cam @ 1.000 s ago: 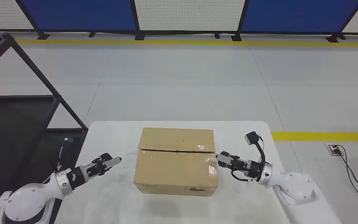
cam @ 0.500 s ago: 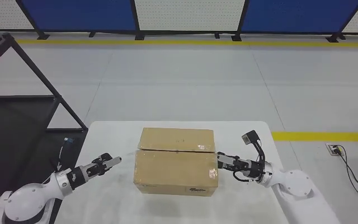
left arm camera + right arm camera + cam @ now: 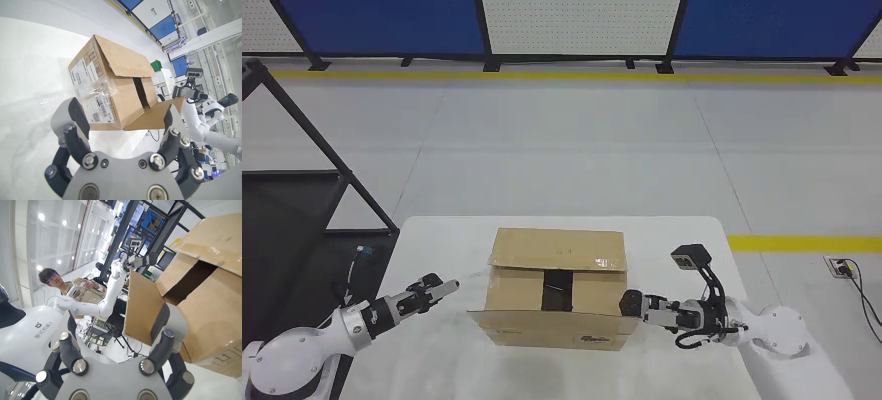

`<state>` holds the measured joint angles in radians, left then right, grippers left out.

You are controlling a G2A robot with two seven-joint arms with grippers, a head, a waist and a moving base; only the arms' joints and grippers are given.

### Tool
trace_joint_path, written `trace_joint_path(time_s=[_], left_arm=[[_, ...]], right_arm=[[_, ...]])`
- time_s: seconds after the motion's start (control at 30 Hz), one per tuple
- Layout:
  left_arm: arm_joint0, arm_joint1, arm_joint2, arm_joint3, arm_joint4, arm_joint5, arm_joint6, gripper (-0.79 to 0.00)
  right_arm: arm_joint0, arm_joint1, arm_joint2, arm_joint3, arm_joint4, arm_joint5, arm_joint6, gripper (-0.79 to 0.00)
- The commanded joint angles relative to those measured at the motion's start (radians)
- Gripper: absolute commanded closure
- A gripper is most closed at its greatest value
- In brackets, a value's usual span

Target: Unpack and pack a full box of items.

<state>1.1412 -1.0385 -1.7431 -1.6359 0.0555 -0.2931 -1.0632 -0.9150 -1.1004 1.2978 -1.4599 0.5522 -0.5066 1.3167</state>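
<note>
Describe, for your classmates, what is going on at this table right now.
A two-armed robot is opening a cardboard box that sits on a white table. The right gripper is open at the right end of the near flap, which is folded outward, with one finger against it. The far flap lies flat on top. A dark gap shows between the inner flaps. The left gripper is open and apart from the box.

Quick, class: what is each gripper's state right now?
Left gripper: open, holding nothing.
Right gripper: open, touching the box flap, not clamped.
</note>
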Motion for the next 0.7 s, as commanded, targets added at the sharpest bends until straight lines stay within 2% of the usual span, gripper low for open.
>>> trace_joint_path(time_s=[0.0, 0.4, 0.67], left_arm=[[0.0, 0.0, 0.0, 0.0, 0.0, 0.0, 0.0, -0.785], [0.0, 0.0, 0.0, 0.0, 0.0, 0.0, 0.0, -0.785], [0.0, 0.0, 0.0, 0.0, 0.0, 0.0, 0.0, -0.785]], right_arm=[[-0.019, 0.007, 0.002, -0.048, -0.023, 0.007, 0.004, -0.785], [-0.117, 0.067, -0.036, -0.246, -0.183, 0.004, 0.001, -0.785], [-0.13, 0.111, -0.113, -0.219, -0.261, -0.033, -0.036, -0.785]])
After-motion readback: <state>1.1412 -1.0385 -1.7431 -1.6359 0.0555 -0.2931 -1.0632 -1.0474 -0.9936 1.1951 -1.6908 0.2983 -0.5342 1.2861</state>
